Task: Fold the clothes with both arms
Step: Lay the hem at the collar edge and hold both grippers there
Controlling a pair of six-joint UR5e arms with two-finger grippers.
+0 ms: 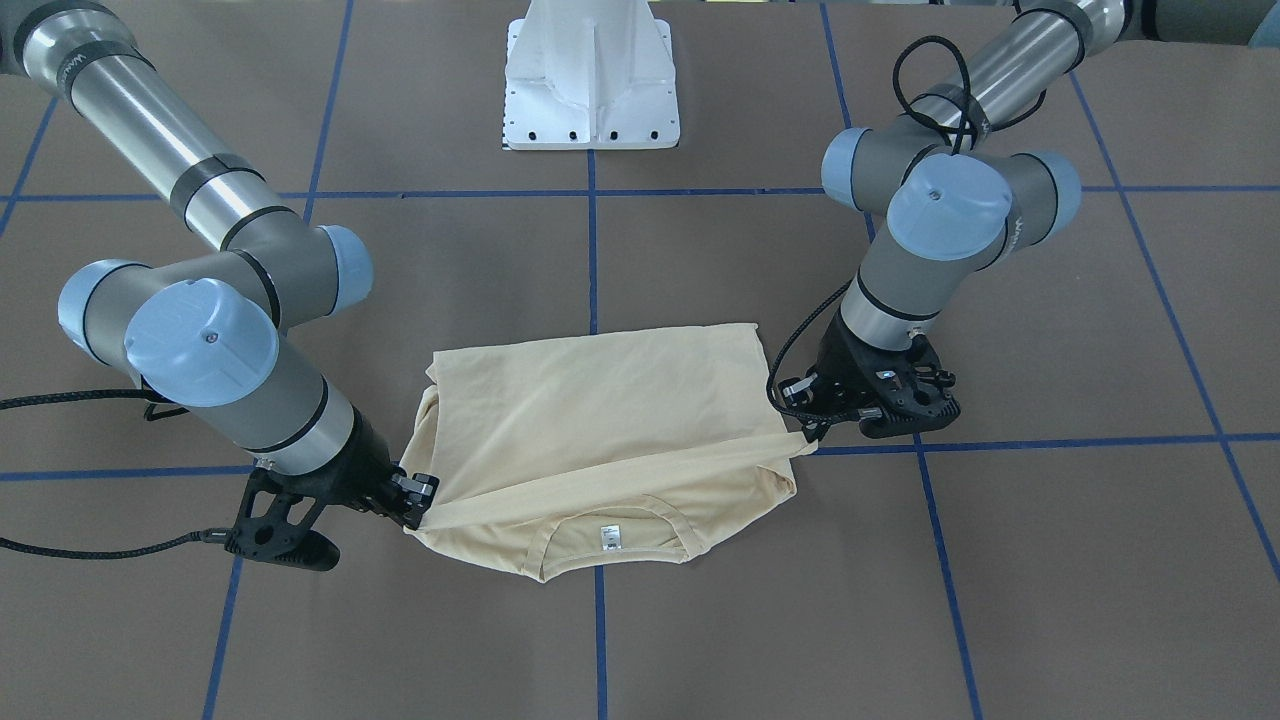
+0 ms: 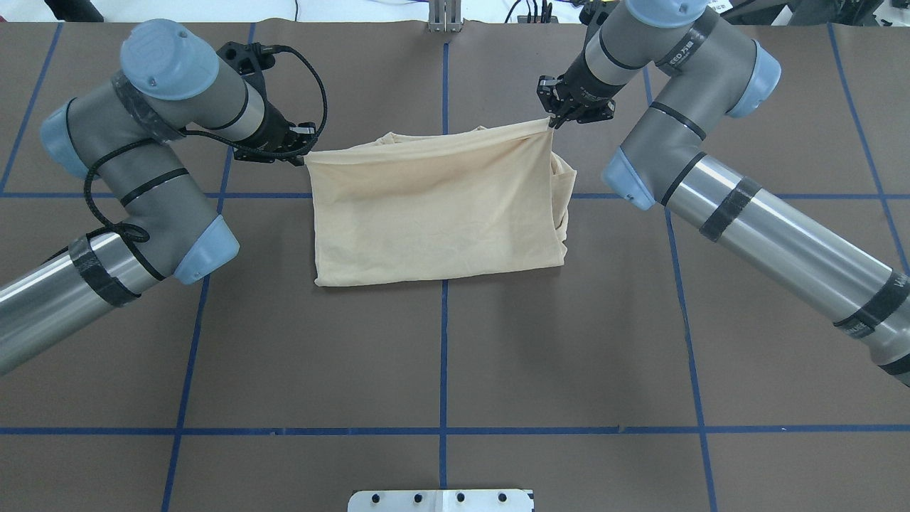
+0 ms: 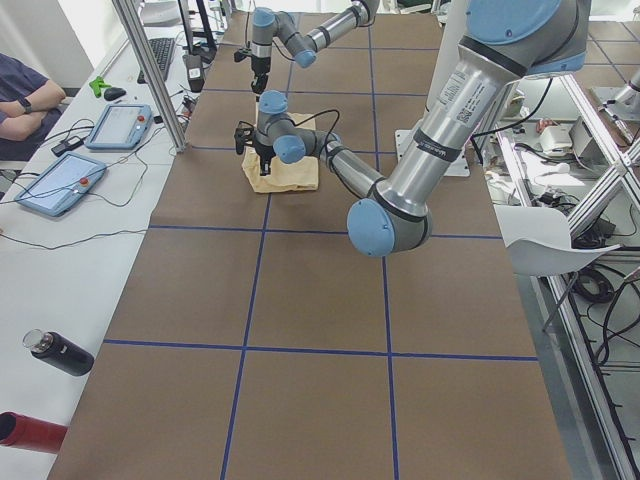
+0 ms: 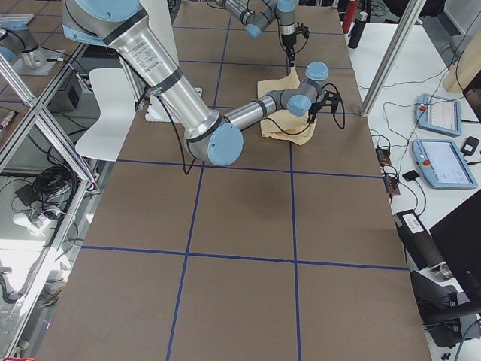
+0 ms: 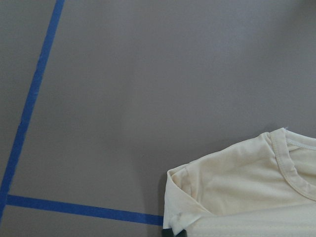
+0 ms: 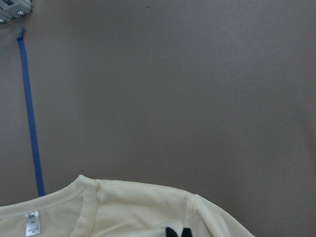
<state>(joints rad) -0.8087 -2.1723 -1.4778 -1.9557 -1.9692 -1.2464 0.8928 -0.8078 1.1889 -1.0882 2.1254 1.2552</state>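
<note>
**Cream-yellow T-shirt — half-folded, one edge pinched at both ends**

**Front-facing view.** The shirt lies on the brown table. The left gripper, on this view's right, and the right gripper, on its left, are each clamped on one end of a doubled edge. That edge runs taut between them as a narrow band. The neck label shows just beyond the band, on the operators' side. The rest of the body lies toward the robot.

**Overhead view.** The held edge has its long axis side to side across the table, at the shirt's far border from the robot. The cloth slopes back toward the robot from it. The edge is not square: the right gripper's end sits farther out than the left's. Loose folds bunch below the right end.

**Exterior left and exterior right views.** The shirt is small and distant, between the two wrists. The grip cannot be read at this range.

**Left wrist view.** One shoulder corner shows at lower right. Bare table and a blue tape line fill the rest, and the jaws are all but out of frame.

**Right wrist view.** The neck label is at lower left. Two black fingertips sit close together at the bottom edge, against the cloth.

**Assessment.** The coming move is probably to carry the band the short way outward and lay it by the neck. Both grippers already have the cloth, so the deciding relation is the skew — the left end trails and would need to travel farther.
</note>
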